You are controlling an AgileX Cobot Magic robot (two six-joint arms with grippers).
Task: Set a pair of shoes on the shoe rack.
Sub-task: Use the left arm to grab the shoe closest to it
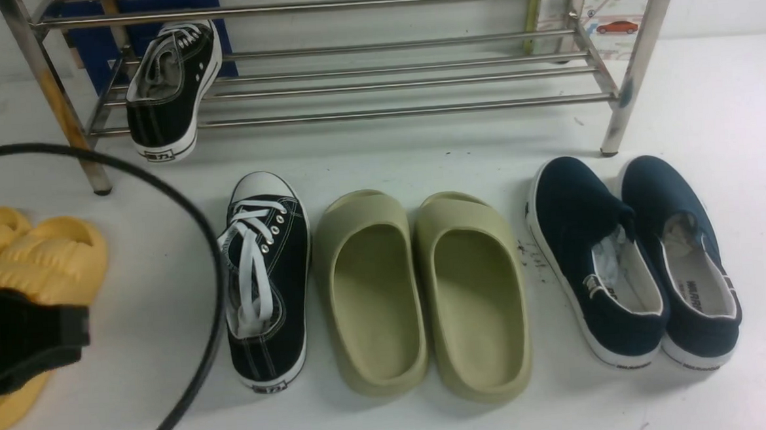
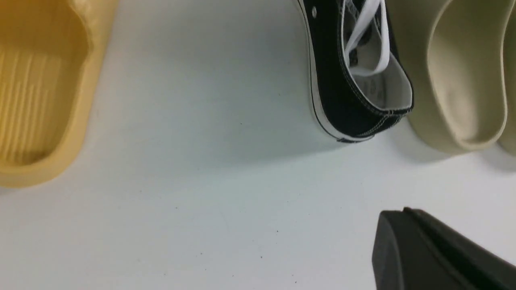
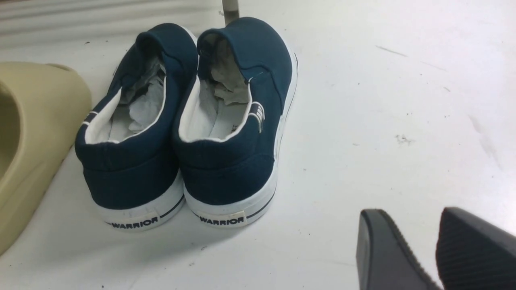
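- Black canvas lace-up sneaker on the rack (image 1: 170,88): black upper, white laces and stitching, pale grey lining, white sole with thin black stripe.
- Black canvas lace-up sneaker on the worktop (image 1: 267,286): same colours; white rubber toe cap, silver eyelets.
- Shiny steel-tube shoe rack (image 1: 346,7): silver, with a rust-orange patch on one leg.
- Olive-green moulded slides (image 1: 371,294): plain, uniform olive.
- Navy canvas slip-on shoes (image 1: 592,263): navy upper, white lining, white sole with dark stripe, black "WARRIOR" lettering on a cream heel tab.
- Yellow moulded slides (image 1: 38,259): yellow, footbed ridged in parallel lines.
- Worktop (image 1: 711,106): white, flecked with dark specks.
- Looping cable (image 1: 212,263): black.
- Left gripper (image 2: 399,225), right gripper (image 3: 407,215): black fingers (image 3: 475,249), finely ribbed.
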